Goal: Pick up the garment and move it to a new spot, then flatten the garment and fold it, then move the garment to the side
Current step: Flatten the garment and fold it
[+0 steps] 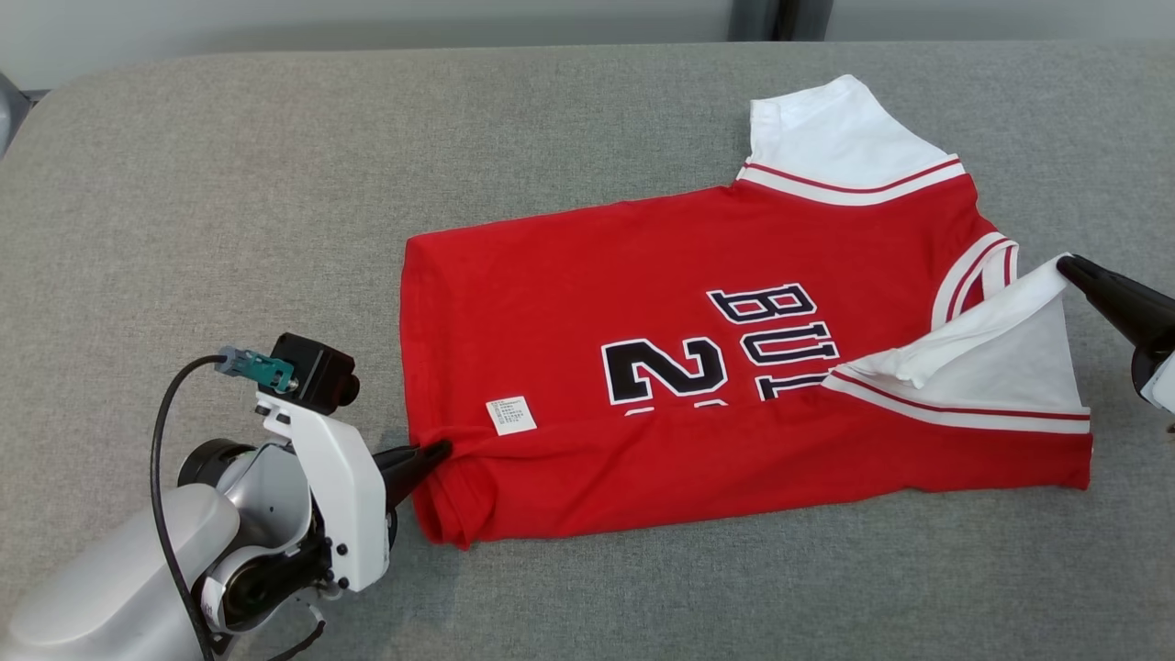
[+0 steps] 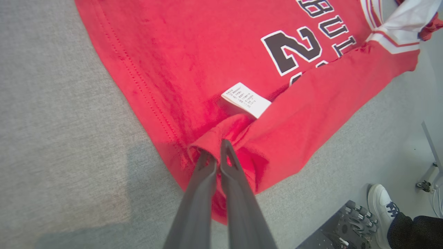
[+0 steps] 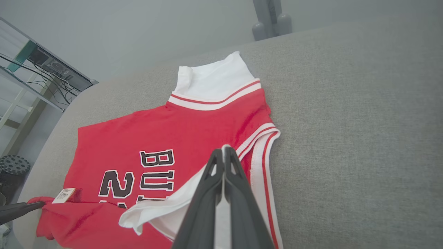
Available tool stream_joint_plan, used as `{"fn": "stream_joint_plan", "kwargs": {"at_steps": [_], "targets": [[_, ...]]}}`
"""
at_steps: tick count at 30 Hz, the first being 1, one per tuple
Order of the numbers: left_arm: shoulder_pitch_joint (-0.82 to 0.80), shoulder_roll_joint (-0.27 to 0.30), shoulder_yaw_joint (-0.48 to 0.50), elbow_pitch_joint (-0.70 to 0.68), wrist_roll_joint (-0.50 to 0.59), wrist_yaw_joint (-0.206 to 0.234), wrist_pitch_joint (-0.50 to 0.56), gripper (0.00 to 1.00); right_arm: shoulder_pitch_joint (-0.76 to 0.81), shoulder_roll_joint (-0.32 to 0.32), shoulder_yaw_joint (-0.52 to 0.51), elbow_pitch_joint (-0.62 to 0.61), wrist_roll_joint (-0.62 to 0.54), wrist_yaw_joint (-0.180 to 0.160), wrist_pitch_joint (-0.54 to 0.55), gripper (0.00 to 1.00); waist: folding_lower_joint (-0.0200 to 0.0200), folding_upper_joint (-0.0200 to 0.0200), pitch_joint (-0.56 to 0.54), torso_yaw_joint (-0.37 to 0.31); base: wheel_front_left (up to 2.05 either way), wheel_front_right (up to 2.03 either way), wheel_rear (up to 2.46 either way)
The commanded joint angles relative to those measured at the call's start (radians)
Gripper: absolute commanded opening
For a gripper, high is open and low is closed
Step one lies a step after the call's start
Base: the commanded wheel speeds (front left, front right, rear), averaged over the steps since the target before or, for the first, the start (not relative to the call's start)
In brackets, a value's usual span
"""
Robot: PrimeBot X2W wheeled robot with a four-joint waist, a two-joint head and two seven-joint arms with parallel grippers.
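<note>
Two end effectors show, each with two long, dark, tapering fingers pressed together. The left end effector is closed on a bunched fold of red cloth at the hem corner of the jersey. Just above its fingertips sits one small white rectangular tag with fine print. The right end effector is clamped on the edge of the near sleeve, and the white cloth is drawn into a peak at its tips.

The single jersey lies right of centre on the surface, hem to the left and collar to the right. Its near long side is folded over the front in a smooth red band that covers the foot of the navy, white-outlined lettering and a large "2". There are two white sleeves, each edged with red-and-white striped ribbed trim. The far sleeve lies flat. A double row of stitching runs along the hem. The surface is grey, finely woven cloth with rounded corners. One white laced shoe stands on the floor beside it.
</note>
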Motion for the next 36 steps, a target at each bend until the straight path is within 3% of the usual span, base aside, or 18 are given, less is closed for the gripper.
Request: {"fn": "stream_joint_plan", "kwargs": {"at_steps": [1, 8, 9, 10, 11, 12, 18, 21, 25, 30, 36], "targets": [[-0.019, -0.002, 0.001, 0.01, 0.009, -0.005, 0.001, 0.0, -0.008, 0.003, -0.004, 0.001, -0.008, 0.0, -0.014, 0.0, -0.0001, 0.0, 0.003, 0.0, 0.0, 0.0, 0.0], [-0.032, -0.017, -0.009, 0.038, 0.022, -0.015, -0.003, 0.0, -0.006, 0.012, 0.001, 0.01, -0.019, 0.0, -0.037, 0.0, -0.0001, 0.0, 0.007, 0.005, 0.0, 0.0, 0.0], [-0.034, -0.019, -0.01, 0.041, 0.023, -0.017, -0.002, 0.21, -0.001, 0.015, 0.0, 0.015, -0.01, 0.0, -0.034, 0.0, -0.0001, 0.0, 0.007, 0.005, 0.0, 0.0, 0.0], [-0.037, -0.02, -0.012, 0.045, 0.03, -0.017, -0.006, 0.47, 0.001, 0.017, -0.001, 0.022, -0.006, 0.0, -0.033, 0.16, -0.0001, 0.0, 0.006, 0.005, 0.0, 0.0, 0.0], [-0.039, -0.021, -0.011, 0.048, 0.037, -0.011, -0.015, 0.93, 0.0, 0.017, -0.003, 0.03, -0.01, 0.0, -0.044, 0.8, -0.0001, 0.0, 0.005, 0.006, 0.0, 0.0, 0.0], [-0.04, -0.024, -0.011, 0.054, 0.041, -0.005, -0.019, 1.0, 0.002, 0.022, -0.002, 0.035, -0.008, 0.0, -0.045, 1.0, -0.0001, 0.0, 0.004, 0.006, 0.0, 0.0, 0.0], [-0.048, -0.019, -0.013, 0.078, 0.071, 0.006, -0.037, 1.0, 0.004, 0.043, -0.014, 0.073, -0.013, 0.0, -0.087, 1.0, -0.0001, 0.0, -0.011, 0.005, 0.0, 0.0, 0.0], [-0.071, -0.009, 0.008, 0.094, 0.114, 0.039, -0.091, 1.0, 0.01, 0.054, -0.018, 0.096, -0.037, 0.0, -0.145, 1.0, -0.0001, 0.0, -0.034, 0.005, 0.0, 0.0, 0.0], [-0.081, -0.024, 0.046, 0.105, 0.168, 0.094, -0.209, 1.0, 0.025, 0.068, -0.016, 0.111, -0.093, 0.0, -0.251, 1.0, -0.0001, 0.0, -0.076, -0.002, 0.0, 0.0, 0.0], [-0.021, -0.085, 0.13, 0.112, 0.169, 0.167, -0.421, 1.0, 0.072, 0.101, -0.053, 0.14, -0.198, 0.0, -0.315, 1.0, -0.0001, 0.0, -0.136, -0.021, 0.0, 0.0, 0.0], [0.099, -0.166, 0.213, 0.101, 0.165, 0.211, -0.629, 1.0, 0.209, 0.211, -0.343, 0.123, -0.486, 0.0, -0.316, 1.0, -0.0001, 0.0, -0.188, -0.051, 0.0, 0.0, 0.0]]}}
